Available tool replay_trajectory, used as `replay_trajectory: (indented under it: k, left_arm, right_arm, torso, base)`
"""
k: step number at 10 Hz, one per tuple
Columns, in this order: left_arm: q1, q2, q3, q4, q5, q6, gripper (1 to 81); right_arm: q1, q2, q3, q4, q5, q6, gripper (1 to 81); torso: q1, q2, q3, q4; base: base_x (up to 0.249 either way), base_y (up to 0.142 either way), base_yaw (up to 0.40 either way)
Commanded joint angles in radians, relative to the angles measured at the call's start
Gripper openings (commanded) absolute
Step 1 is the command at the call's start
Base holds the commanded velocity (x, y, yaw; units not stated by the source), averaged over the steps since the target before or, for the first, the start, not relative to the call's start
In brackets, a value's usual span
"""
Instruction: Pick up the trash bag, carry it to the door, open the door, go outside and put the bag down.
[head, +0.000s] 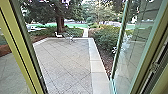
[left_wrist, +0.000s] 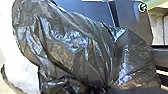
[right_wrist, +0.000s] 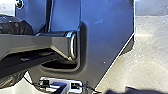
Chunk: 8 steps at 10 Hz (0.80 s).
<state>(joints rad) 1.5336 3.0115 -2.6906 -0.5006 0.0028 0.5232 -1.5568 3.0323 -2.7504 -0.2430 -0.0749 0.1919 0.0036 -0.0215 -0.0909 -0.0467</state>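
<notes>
Door: stood open, glassy
Patio: lay beyond, diagonally jointed
Shrubs: bordered patio, leafy
Trash bag: looked black, glossy, crumpled
Jaws, both: couldn't tell

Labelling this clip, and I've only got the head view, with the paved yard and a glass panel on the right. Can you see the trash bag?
Observer: Yes, a shiny black plastic trash bag shows large in the left wrist view.
Operator: Does the right wrist camera catch it too?
Observer: Part of it, behind a dark jointed bar belonging to the robot.
Operator: What's the ground like there?
Observer: Pale, brightly lit ground shows past the edge of the robot's wide dark plate.
</notes>
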Motion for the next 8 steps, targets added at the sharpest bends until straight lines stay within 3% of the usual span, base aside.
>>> replay_trajectory:
  k: [1, 4, 8]
  left_arm:
    - [-0.034, 0.003, 0.006, 0.007, 0.077, 0.004, 1.0]
    - [-0.033, 0.001, 0.006, 0.007, 0.077, 0.004, 1.0]
    - [-0.033, 0.005, 0.006, 0.007, 0.077, 0.004, 1.0]
  right_arm:
    - [0.037, -0.002, 0.005, -0.001, -0.059, 0.001, 81.1]
    - [0.036, -0.001, 0.008, -0.001, -0.057, 0.001, 81.1]
    - [0.025, 0.001, 0.014, -0.007, -0.057, 0.001, 81.1]
  torso:
    - [0.0, 0.0, 0.0, 0.0]
    - [0.0, 0.0, 0.0, 0.0]
    - [-0.002, -0.001, 0.0, 0.0]
  base:
    - [0.0, 0.0, 0.0]
    - [0.0, 0.0, 0.0]
    - [0.077, 0.0, 0.0]
